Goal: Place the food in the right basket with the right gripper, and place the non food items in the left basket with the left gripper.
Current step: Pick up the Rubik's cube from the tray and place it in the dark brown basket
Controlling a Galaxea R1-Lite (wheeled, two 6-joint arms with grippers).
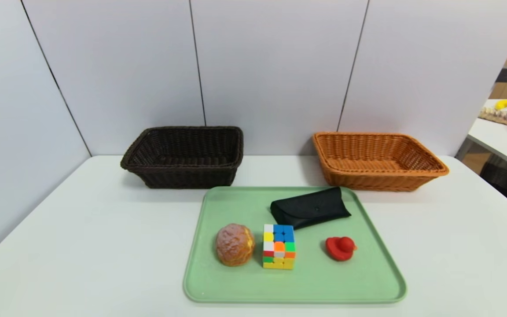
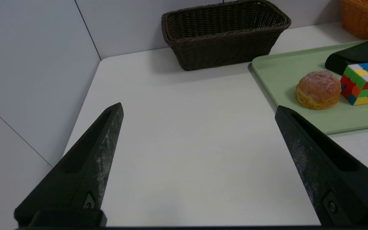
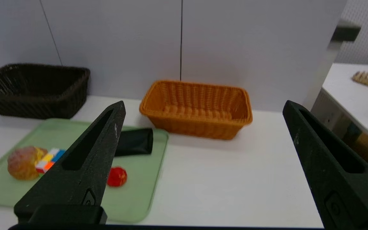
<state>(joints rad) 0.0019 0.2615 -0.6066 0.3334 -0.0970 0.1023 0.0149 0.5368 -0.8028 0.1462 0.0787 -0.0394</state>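
Four items: a golden-brown bun (image 1: 235, 245), a puzzle cube (image 1: 278, 246), a black glasses case (image 1: 310, 208) and a red toy duck (image 1: 341, 248) lie on a green tray (image 1: 295, 296) set on a white table (image 1: 82, 237).
Bun: on the tray's left side, beside the cube, dusted top up; the only food in the group.
Glasses case: lies aslant toward the tray's far edge, behind the cube.
Duck: sits on the tray's right side, apart from the others.
Dark basket: the brown-black wicker basket (image 1: 187, 178), behind the tray to the left, awaits the non-food items.
Orange basket: the orange wicker basket (image 1: 374, 178), behind the tray to the right, is meant for the bun.
Left gripper: the left gripper (image 2: 199, 108) is above the table's left side, fingers wide apart, holding nothing.
Right gripper: the right gripper (image 3: 204, 107) is above the table's right side, fingers spread, empty.
Step in hand: the sorting appears about to begin, with a first pick likely next.
Bun pickup: the right gripper would best come in high over the duck and cube, straddle the bun front and back, and close gently, as the crust may dent.
Cube pickup: squaring the left gripper to flat faces should prevent twisting; a finger forced between cube and bun could shove either aside.
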